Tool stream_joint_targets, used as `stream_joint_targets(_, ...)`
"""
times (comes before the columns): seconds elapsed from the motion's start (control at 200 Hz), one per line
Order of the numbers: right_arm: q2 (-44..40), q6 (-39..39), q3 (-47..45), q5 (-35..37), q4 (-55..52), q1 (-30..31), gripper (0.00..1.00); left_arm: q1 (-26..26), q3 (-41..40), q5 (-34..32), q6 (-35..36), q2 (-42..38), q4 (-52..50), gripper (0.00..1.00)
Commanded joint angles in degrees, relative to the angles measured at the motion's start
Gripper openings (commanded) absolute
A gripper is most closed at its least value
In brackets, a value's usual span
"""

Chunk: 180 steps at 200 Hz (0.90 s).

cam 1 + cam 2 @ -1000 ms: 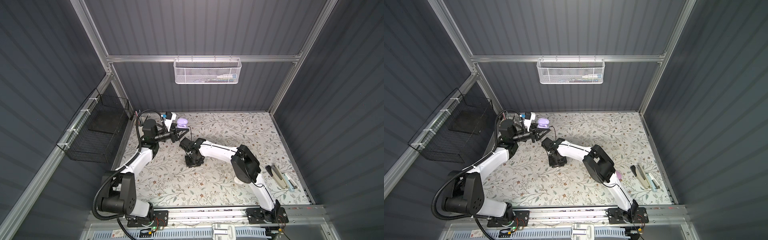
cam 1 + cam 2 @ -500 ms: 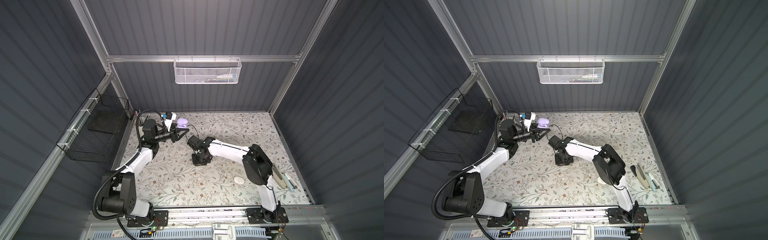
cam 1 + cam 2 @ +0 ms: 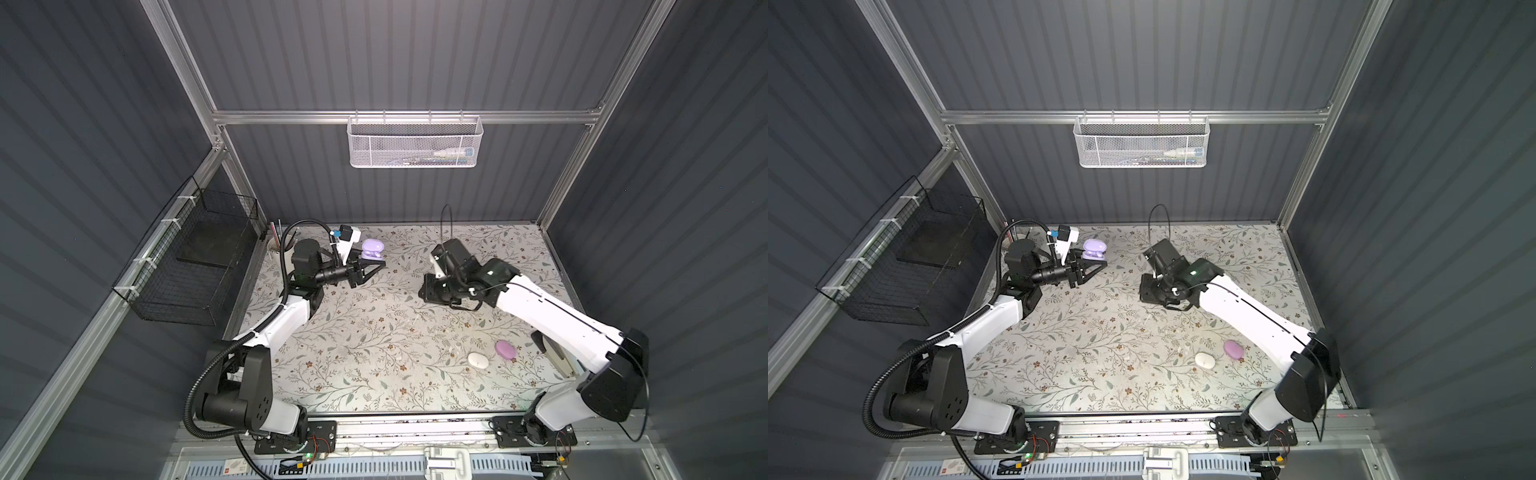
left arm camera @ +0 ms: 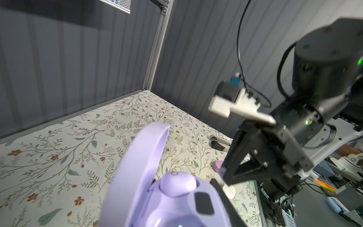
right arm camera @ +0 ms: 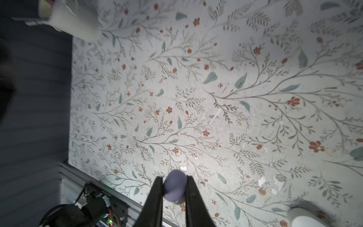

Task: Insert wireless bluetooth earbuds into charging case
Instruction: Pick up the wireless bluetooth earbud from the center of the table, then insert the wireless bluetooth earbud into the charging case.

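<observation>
Lavender earbud [image 5: 175, 186] sits pinched between the right fingers [image 5: 157, 196], above the bench [image 3: 374, 353] toward its far edge. The left fingers [image 4: 224, 196] clamp the open lavender charging case [image 3: 372, 249] near the far-left corner.

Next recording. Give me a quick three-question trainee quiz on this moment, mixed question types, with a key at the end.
1. True or false: the right gripper is shut on a lavender earbud.
2. What does the left gripper hold? A) an open lavender case B) scissors C) nothing
3. Besides the white case, how many other closed cases lie on the floral table?

Key: 1 true. 2 A. 3 one, the pink case.
</observation>
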Motion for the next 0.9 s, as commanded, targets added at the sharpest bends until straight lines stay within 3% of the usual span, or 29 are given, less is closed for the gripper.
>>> stream_joint_targets(0.0, -2.56, 0.03, 3.13, -1.59, 1.95, -1.52, 0.17, -2.64, 2.38, 0.67, -1.5, -0.08, 2.84, 0.07)
stream_joint_targets(0.385, -3.8, 2.51, 10.23, -7.66, 9.45, -2.52, 0.17, -10.98, 5.1, -2.5, -4.35, 3.36, 8.45, 0.08)
stream_joint_targets(0.896, -1.14, 3.76, 9.52, -12.64, 14.67, -1.79, 0.16, -14.46, 6.96, -3.64, -6.56, 4.81, 13.84, 0.08)
